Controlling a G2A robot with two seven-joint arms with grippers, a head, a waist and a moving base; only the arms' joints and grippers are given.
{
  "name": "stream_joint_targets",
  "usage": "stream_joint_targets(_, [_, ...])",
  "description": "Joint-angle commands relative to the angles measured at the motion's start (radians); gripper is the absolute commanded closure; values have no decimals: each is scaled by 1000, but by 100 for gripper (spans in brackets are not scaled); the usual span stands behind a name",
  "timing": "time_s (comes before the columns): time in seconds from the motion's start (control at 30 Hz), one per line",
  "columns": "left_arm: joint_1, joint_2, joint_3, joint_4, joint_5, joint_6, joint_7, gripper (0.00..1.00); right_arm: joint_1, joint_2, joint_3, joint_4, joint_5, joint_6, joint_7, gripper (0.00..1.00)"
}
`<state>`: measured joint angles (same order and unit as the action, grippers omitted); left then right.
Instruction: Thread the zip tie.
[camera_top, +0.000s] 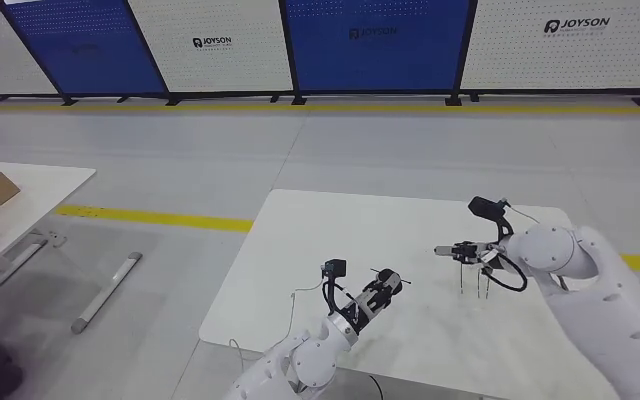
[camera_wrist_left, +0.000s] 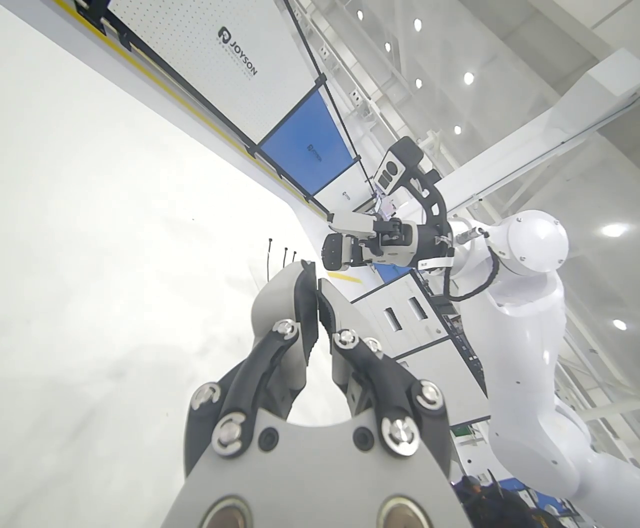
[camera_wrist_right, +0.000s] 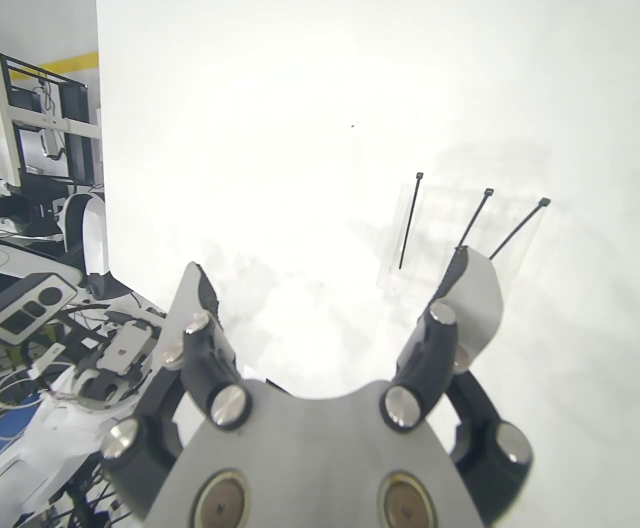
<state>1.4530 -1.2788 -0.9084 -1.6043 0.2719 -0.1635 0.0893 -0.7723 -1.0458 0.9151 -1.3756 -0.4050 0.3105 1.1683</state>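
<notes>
Three black zip ties (camera_wrist_right: 410, 220) stand upright in a clear holder (camera_wrist_right: 395, 280) on the white table (camera_top: 300, 260). In the top view they (camera_top: 462, 278) are just below my right gripper (camera_top: 445, 250). The right gripper (camera_wrist_right: 332, 275) is open, hanging over the table with nothing between its fingers; one fingertip (camera_wrist_right: 462, 265) overlaps the middle tie. My left gripper (camera_wrist_left: 316, 287) is shut and raised over the table's near side. In the top view a thin black strip that looks like a zip tie (camera_top: 400, 280) crosses the left gripper's tip (camera_top: 386, 282). From the left wrist, the open right gripper (camera_wrist_left: 331, 236) hangs beyond the standing ties (camera_wrist_left: 270, 255).
The table's left edge (camera_top: 232, 268) drops to a grey floor with a yellow line (camera_top: 150, 216). A second white table corner (camera_top: 40, 190) stands far left. Blue and white panels (camera_top: 380, 45) close the back.
</notes>
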Motion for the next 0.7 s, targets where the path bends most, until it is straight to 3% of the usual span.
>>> stream_joint_targets(0.0, [0, 0, 0, 0, 0, 0, 0, 100, 0, 0, -2, 5, -7, -6, 4, 0])
stream_joint_targets(0.13, [0, 0, 0, 0, 0, 0, 0, 100, 2, 13, 36, 21, -27, -8, 39, 0])
stream_joint_targets(0.3, [0, 0, 0, 0, 0, 0, 0, 100, -16, 35, 71, -14, -107, 5, 103, 0])
stream_joint_targets(0.47, [0, 0, 0, 0, 0, 0, 0, 100, -27, 40, 48, -48, -207, 30, 125, 0])
stream_joint_targets(0.67, [0, 0, 0, 0, 0, 0, 0, 100, -27, 40, 48, -48, -207, 30, 125, 0])
